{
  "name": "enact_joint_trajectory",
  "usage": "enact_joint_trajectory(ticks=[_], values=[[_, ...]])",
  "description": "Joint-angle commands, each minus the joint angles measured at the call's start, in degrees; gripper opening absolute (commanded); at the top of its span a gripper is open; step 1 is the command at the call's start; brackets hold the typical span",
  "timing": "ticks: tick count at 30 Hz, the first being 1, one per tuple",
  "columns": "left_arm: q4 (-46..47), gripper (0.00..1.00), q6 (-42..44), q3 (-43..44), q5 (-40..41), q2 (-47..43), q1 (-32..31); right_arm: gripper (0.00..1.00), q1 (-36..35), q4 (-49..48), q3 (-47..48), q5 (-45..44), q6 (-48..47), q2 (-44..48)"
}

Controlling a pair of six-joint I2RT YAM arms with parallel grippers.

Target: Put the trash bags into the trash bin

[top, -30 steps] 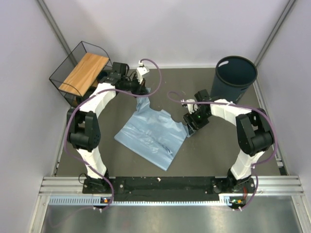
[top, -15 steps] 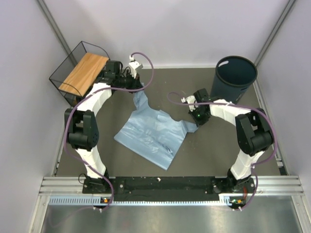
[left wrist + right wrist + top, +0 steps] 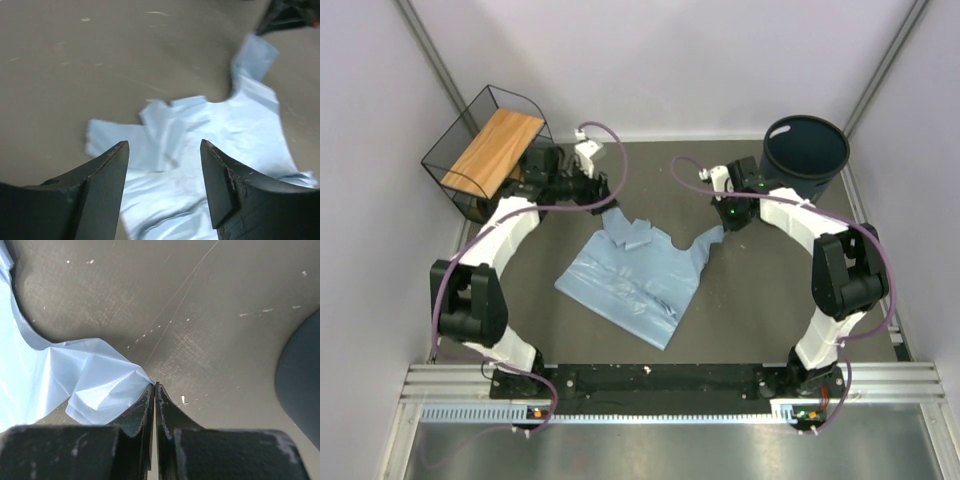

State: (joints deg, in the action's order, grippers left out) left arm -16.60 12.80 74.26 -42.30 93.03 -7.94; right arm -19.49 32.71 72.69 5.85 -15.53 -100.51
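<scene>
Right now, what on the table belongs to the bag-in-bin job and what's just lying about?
Job: light-blue trash bag, spread on the table with one end pinched in the right arm's jaws; dark trash bin, far right.
Lying about: black wire basket with wooden base, far left.

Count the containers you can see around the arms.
2. The dark trash bin stands at the far right corner. The black wire basket, with a wooden base, sits at the far left corner. No others show.

Trash bags (image 3: 625, 275) are crinkled plastic film, the table (image 3: 740, 300) matt and scuffed, the trash bin (image 3: 825, 185) smooth.
</scene>
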Motion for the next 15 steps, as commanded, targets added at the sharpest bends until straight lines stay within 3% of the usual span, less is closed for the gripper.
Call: enact_joint_trajectory(ticks=[1, 5, 9, 15], values=[[-1.3, 0.65, 0.7, -7.5, 2.0, -5.5, -9.8, 0.00, -0.4, 0.2, 4.5, -0.8, 1.6, -0.3], [2.3, 0.64, -6.3, -13.1, 4.9, -5.1, -18.7, 0.00, -0.1, 1.2, 5.8, -3.6, 3.8, -1.6], [7.8, 0.65, -14.2, -16.8, 10.6, -4.5, -24.2, 0.00, 0.2, 4.8, 8.2, -0.8, 5.5, -2.7], [13.8, 0.66, -14.2, -18.7, 20.5, -3.8, -33.9, 0.00, 0.4, 7.2, 8.9, 6.2, 6.0, -2.8]])
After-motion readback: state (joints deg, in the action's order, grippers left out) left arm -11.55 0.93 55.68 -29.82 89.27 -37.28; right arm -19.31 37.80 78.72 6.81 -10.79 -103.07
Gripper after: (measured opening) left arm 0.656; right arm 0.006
